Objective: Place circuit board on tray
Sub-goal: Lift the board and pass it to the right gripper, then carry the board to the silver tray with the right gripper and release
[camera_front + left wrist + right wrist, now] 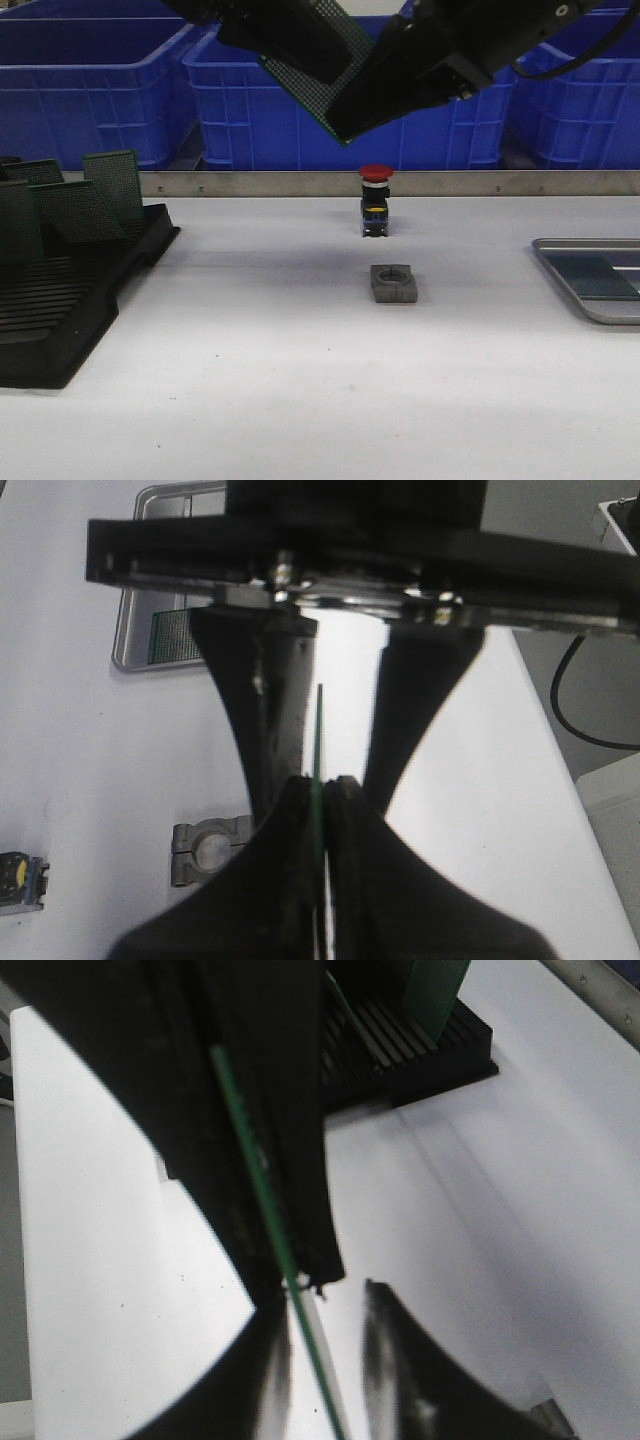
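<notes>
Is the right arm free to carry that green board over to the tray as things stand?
Probably not yet: the left gripper is shut on the circuit board, and the right gripper looks open around it. Nothing blocks the tray.

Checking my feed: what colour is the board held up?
Green with a fine dot grid board; front view shows it best.

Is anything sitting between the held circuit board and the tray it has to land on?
Nothing visible blocks it. The circuit board is held high between both tools, and the tray lies at the table's right edge. The red button and grey block sit low at centre, well under the board. One board already lies in the tray.
</notes>
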